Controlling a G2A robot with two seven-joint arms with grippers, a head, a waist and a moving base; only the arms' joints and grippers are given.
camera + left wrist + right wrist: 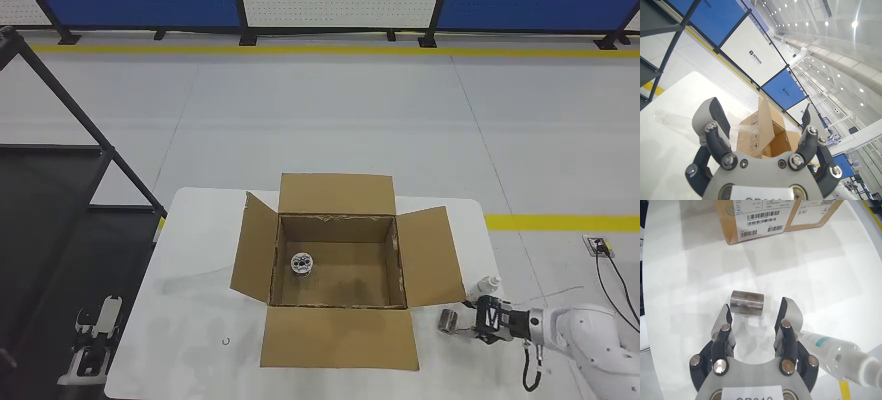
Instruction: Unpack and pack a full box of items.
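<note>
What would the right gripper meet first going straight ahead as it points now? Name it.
Most likely the metal cylinder, lying on its side on the table just ahead of the open right gripper. The cardboard box stands farther along that line; depth is unclear.

Cardboard box (340,340): one, with four flaps folded out.
Inside the box: one round black-and-white item (302,263).
On the desk (190,300) right of the box: one metal cylinder (747,305) and one clear bottle (829,349) with a white cap.
Front-left of the box: one small thin curl (227,341), too small to identify.
</note>
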